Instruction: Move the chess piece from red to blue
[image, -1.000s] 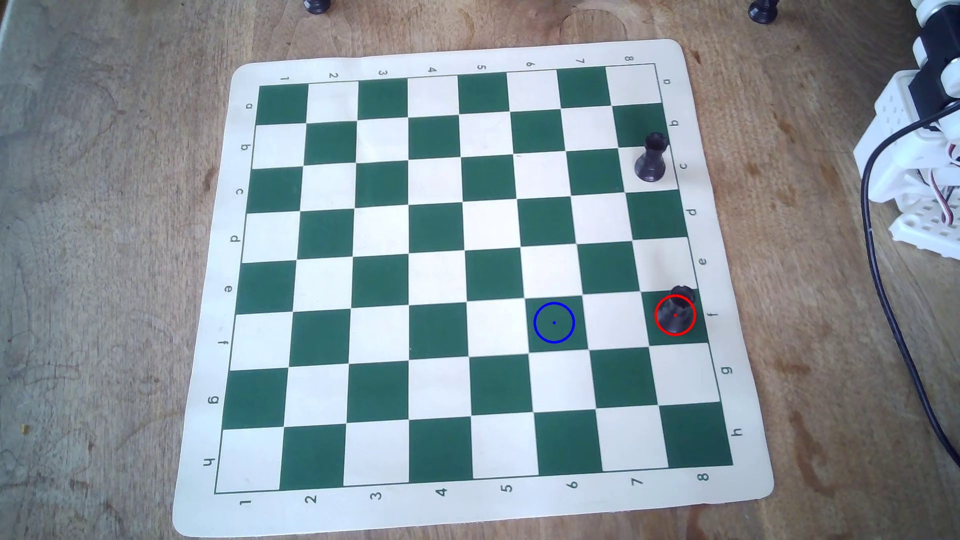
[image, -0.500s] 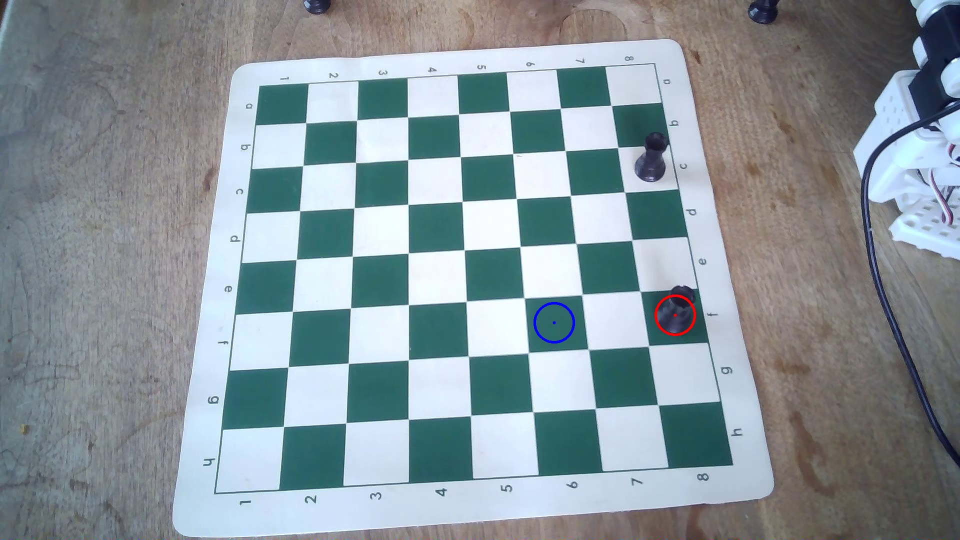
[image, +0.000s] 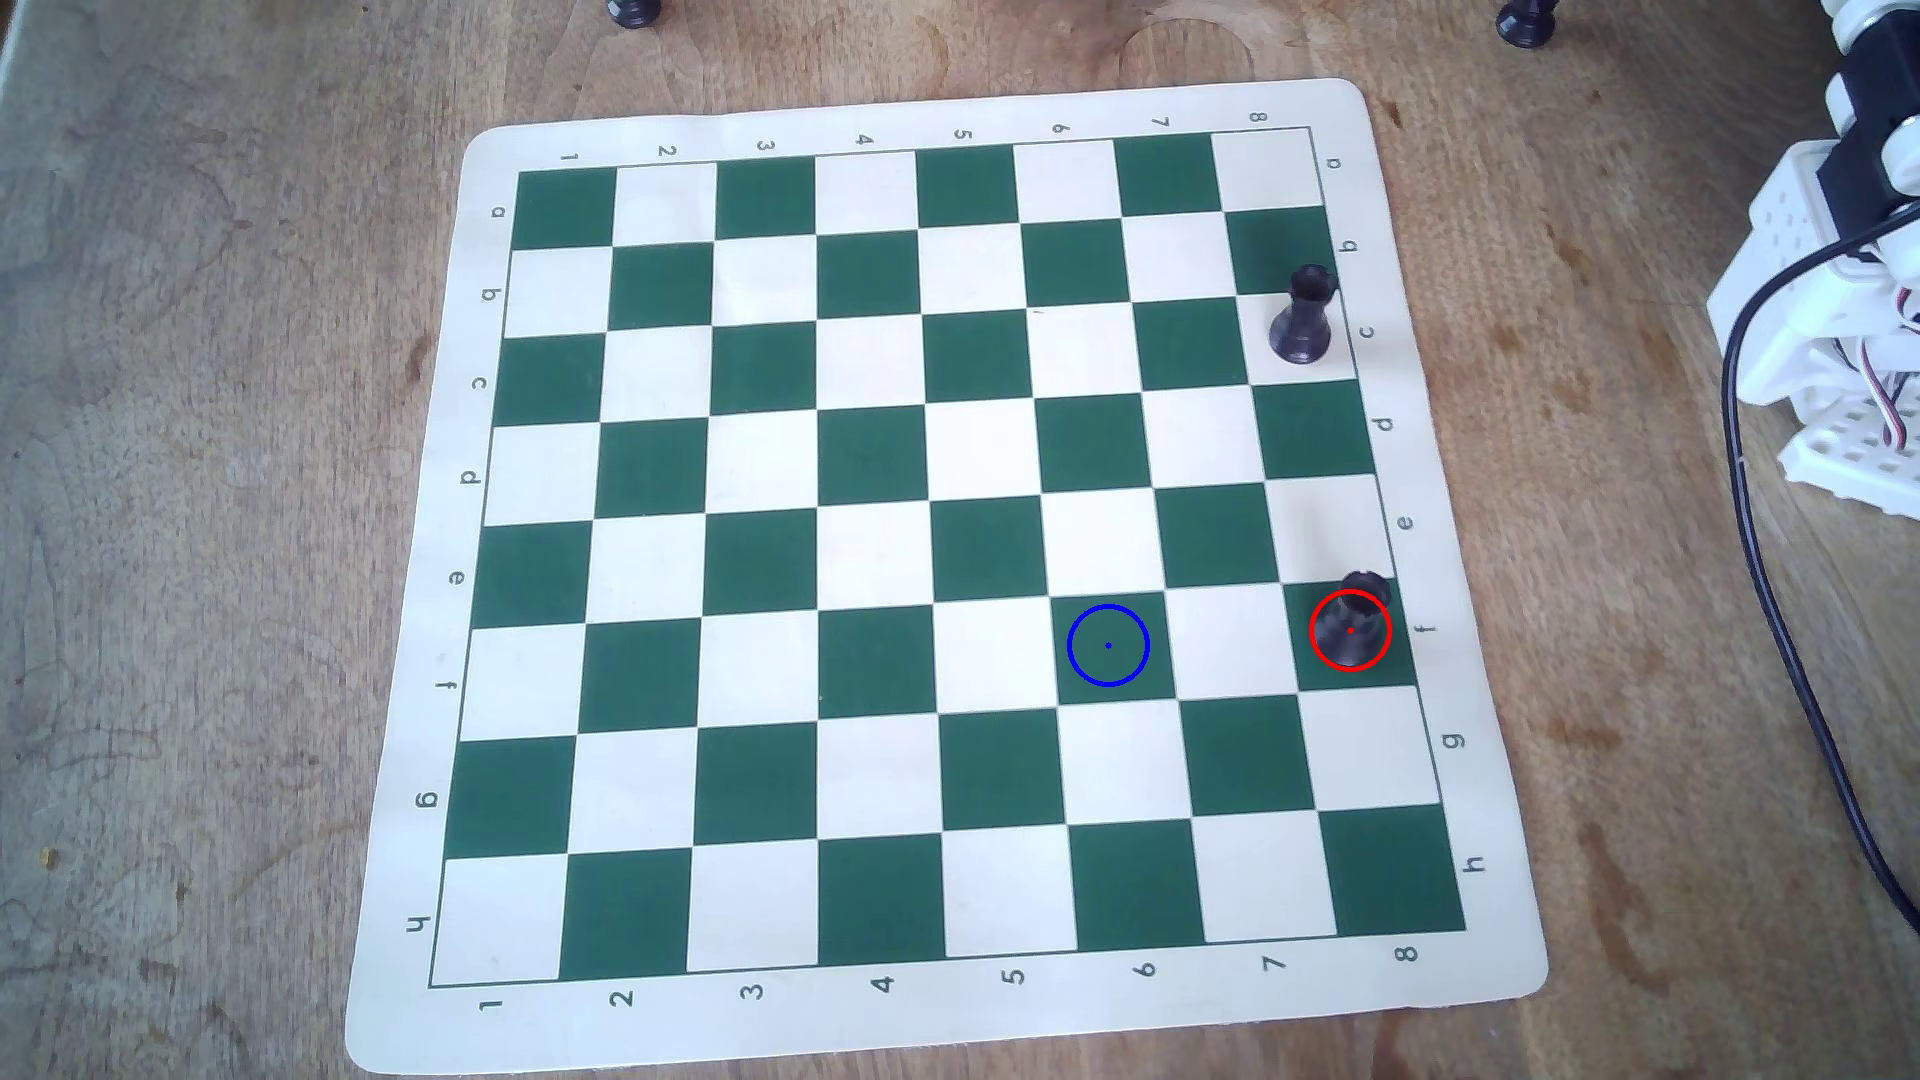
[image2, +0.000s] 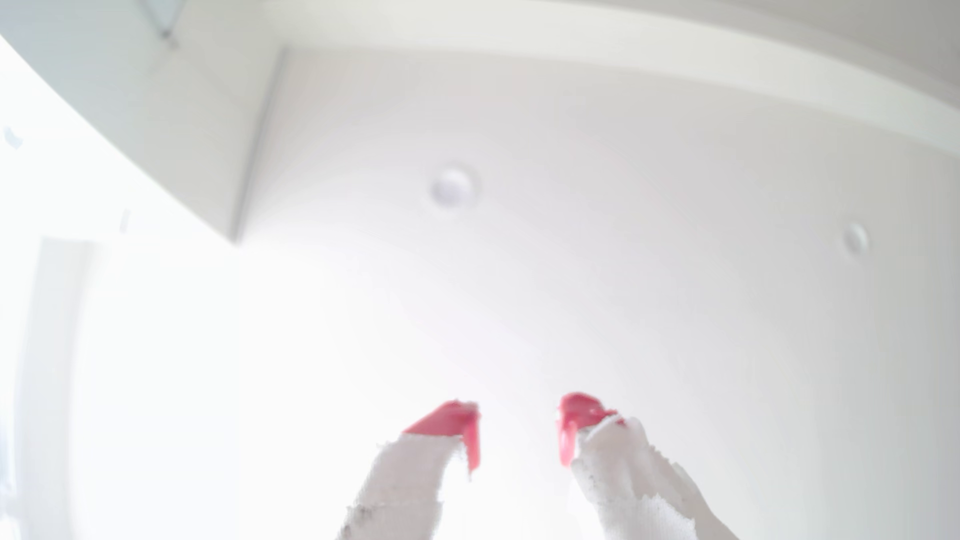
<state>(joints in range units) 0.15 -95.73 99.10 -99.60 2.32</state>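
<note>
In the overhead view a small black rook (image: 1352, 623) stands inside the red circle (image: 1312, 633) on a green square near the board's right edge. The blue circle (image: 1070, 646) lies empty on a green square two squares to its left. A second identical rook (image: 1301, 317) stands farther up the same right column. In the wrist view my gripper (image2: 519, 415) points up at a white ceiling; its two white-wrapped fingers with red tips (image2: 452, 420) stand apart with nothing between them. The gripper itself does not show in the overhead view, only the arm's white base (image: 1829, 312) at the right edge.
The green and cream chess mat (image: 416, 727) lies on a wooden table. A black cable (image: 1766, 582) runs down the table right of the mat. Two dark pieces (image: 634, 10) (image: 1525, 23) stand at the top edge, off the mat.
</note>
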